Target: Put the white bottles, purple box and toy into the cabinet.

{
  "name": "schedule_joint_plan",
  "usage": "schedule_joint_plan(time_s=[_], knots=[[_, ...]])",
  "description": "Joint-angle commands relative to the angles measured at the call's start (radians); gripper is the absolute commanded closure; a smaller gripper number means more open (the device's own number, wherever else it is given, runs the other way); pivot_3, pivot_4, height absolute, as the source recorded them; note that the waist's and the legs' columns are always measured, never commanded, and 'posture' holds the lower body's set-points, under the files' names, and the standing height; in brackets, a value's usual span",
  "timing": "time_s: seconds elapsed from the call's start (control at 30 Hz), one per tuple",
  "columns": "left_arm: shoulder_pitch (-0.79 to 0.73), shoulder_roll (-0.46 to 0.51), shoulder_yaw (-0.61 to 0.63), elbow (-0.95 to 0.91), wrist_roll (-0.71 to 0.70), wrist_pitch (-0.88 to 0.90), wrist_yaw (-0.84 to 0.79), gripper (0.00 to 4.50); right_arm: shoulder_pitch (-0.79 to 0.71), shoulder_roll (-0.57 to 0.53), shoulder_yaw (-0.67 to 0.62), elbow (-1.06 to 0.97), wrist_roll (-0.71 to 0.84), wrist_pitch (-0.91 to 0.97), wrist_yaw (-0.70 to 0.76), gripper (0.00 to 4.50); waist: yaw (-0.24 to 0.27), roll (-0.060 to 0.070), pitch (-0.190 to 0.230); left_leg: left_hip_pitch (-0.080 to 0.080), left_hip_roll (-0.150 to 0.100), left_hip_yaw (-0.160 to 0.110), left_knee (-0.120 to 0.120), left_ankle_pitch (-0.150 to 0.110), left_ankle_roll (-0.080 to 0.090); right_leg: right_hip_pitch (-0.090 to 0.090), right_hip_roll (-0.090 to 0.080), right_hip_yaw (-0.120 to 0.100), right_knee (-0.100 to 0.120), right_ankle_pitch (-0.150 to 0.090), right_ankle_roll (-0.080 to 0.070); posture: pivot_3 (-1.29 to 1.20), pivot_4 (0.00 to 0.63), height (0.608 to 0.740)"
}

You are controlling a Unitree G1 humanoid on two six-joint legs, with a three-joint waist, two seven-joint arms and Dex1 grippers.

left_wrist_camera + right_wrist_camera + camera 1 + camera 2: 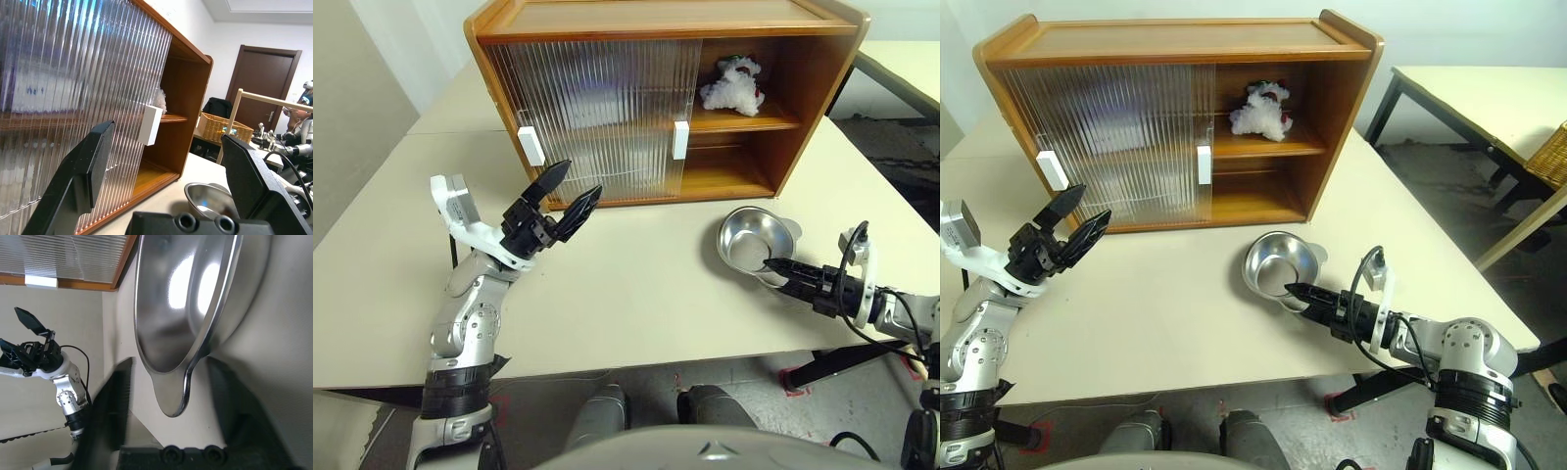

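Two hands shown: our left hand (564, 193) gapes wide, our right hand (168, 404) straddles the bowl's (756, 238) tab, best pinched squarely; toy (732, 86) shelved in cabinet (815, 69).

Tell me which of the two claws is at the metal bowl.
The right claw, low on the table with its fingers on either side of the bowl's handle. The left claw hangs open in front of the cabinet's sliding doors.

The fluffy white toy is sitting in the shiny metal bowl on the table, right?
No. The toy is not in the metal bowl; it sits on the upper shelf inside the cabinet, on the open side. The bowl on the table is empty. The left eye view shows this.
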Motion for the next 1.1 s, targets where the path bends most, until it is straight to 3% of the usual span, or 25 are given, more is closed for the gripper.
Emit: schedule_joint_plan(time_s=[0.03, 0.13, 0.2, 0.63, 0.8, 1.1], knots=[[-0.003, 0.006, 0.003, 0.002, 0.008, 0.001, -0.005, 0.00, -0.013, -0.005, 0.005, 0.013, -0.019, -0.029, -0.009, 2.83, 0.000, 0.000, 0.000, 0.000, 0.000, 0.000, 0.000, 0.000, 0.000, 0.000, 0.000, 0.000, 0.000, 0.000, 0.000, -0.01, 0.052, 0.740], [-0.007, 0.006, 0.003, 0.007, 0.009, -0.001, -0.008, 0.00, -0.032, 0.000, -0.009, 0.037, -0.023, -0.047, -0.017, 4.01, 0.000, 0.000, 0.000, 0.000, 0.000, 0.000, 0.000, 0.000, 0.000, 0.000, 0.000, 0.000, 0.000, 0.000, 0.000, -0.01, 0.048, 0.740], [-0.010, 0.006, 0.002, 0.011, 0.010, -0.003, -0.009, 0.00, -0.042, -0.003, -0.007, 0.049, -0.023, -0.048, -0.016, 4.49, 0.000, 0.000, 0.000, 0.000, 0.000, 0.000, 0.000, 0.000, 0.001, 0.000, 0.000, 0.000, 0.000, 0.001, 0.000, -0.01, 0.043, 0.740], [-0.013, 0.011, 0.002, 0.015, 0.016, -0.004, -0.017, 0.00, -0.193, 0.066, -0.124, 0.156, 0.033, -0.024, -0.084, 4.49, 0.001, 0.002, -0.001, 0.001, 0.000, 0.000, 0.002, 0.003, 0.005, 0.000, 0.000, -0.001, 0.001, 0.003, 0.000, -0.01, 0.032, 0.740], [-0.014, 0.011, 0.000, 0.017, 0.018, -0.005, -0.020, 0.00, -0.275, 0.105, -0.190, 0.232, 0.036, -0.024, -0.143, 4.49, 0.000, 0.002, -0.001, 0.001, 0.000, 0.000, 0.002, 0.003, 0.006, 0.000, 0.000, -0.001, 0.001, 0.008, -0.009, -0.01, 0.029, 0.740], [-0.012, 0.017, 0.003, 0.005, 0.020, -0.003, -0.016, 0.00, -0.434, 0.203, -0.273, 0.427, 0.020, -0.170, -0.264, 4.49, -0.001, 0.003, -0.002, 0.001, 0.000, 0.000, 0.002, 0.004, 0.008, 0.000, 0.000, -0.001, 0.002, 0.009, -0.008, 0.00, 0.031, 0.740]])
